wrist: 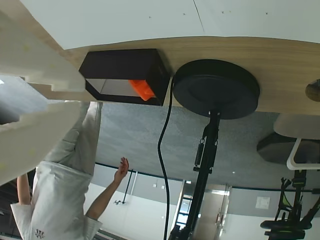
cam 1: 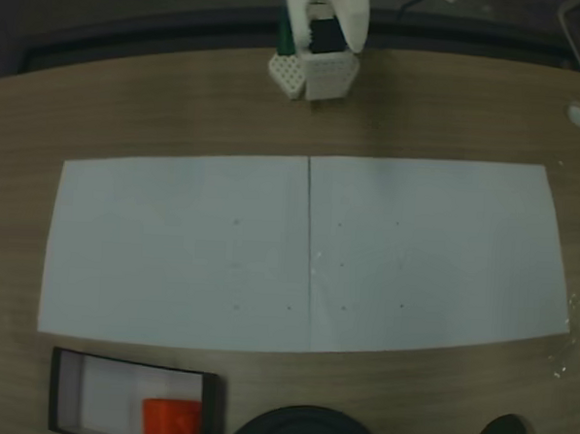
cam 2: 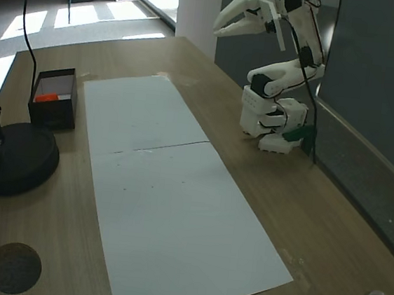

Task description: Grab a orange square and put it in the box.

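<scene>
Orange square [cam 1: 171,420] lies inside the box [cam 1: 65,392], on the white floor toward the right end as the overhead-style fixed view shows it, close to or against the right wall. In the other fixed view the same block [cam 2: 47,96] shows as an orange patch over the near rim of the box [cam 2: 63,109]. The wrist view puts it [wrist: 141,89] in the corner nearest the round black lamp base [wrist: 216,87].

Gripper [cam 2: 228,22] is raised high above the arm's base [cam 2: 274,120], folded back, well apart from the box. The jaws stand slightly parted with nothing between them. The white fingers [wrist: 30,95] fill the left side of the wrist view, empty.

Judgement on task state: block already sits in the box, so placement looks complete.

Handling notes, should a re-grasp be needed:
- Small matte plastic block; likely light and rigid, no risk of crushing.
- Matte faces should give decent friction (faceted top less so; avoid pinching there).
- Best hold: two opposite flat side faces, fingers coming straight down.
- Constraint: block is near a box wall, so one finger has little room on that side. Pinch along the box's long axis if the gap allows; cannot tell the clearance from these views.

White paper sheets [cam 1: 308,252] cover the table's [cam 1: 451,109] middle.
</scene>
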